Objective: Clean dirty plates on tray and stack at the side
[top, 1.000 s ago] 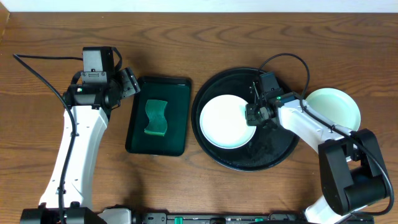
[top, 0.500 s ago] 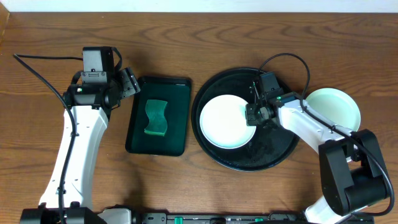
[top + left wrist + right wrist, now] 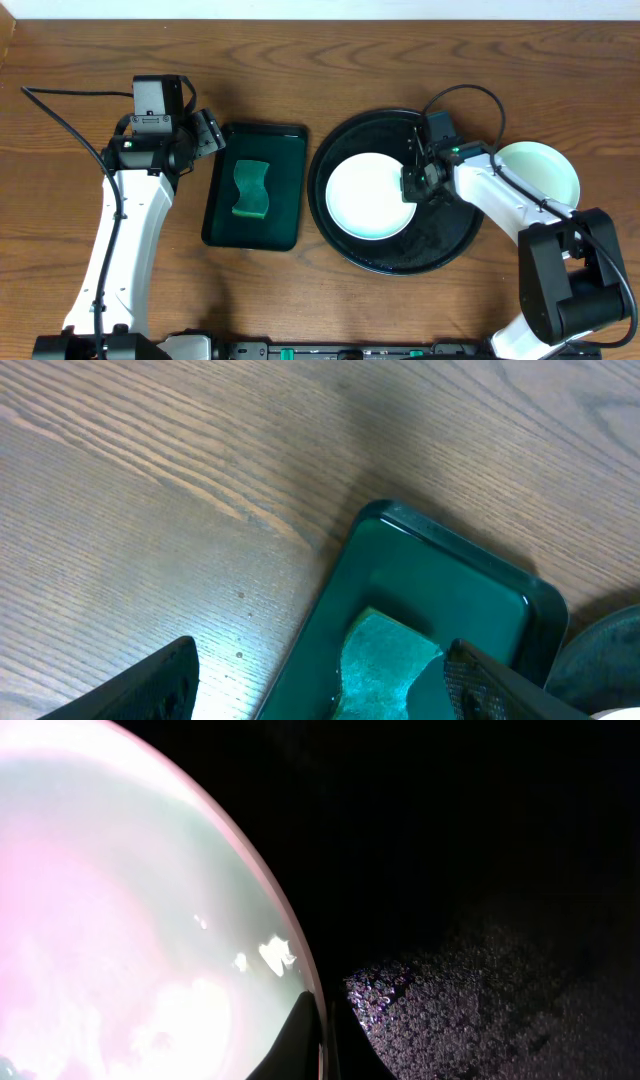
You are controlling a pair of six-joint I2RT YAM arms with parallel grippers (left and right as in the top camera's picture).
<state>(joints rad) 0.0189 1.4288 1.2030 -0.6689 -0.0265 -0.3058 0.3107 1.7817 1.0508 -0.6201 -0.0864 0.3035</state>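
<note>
1 mint plate (image 3: 540, 170) sits beside tray (image 3: 440, 252); 1 pale plate (image 3: 368, 196) on it, shifted slightly right. Right gripper (image 3: 322, 1020) clenched on its rim. Left gripper (image 3: 205, 133) released, empty.

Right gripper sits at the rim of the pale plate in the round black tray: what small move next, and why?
Probably lift the pale round plate slightly clear of the glossy round black tray. The right gripper is shut on that plate's right rim, and a pale mint-green plate lies on the table right of the tray, a likely stacking spot.
</note>
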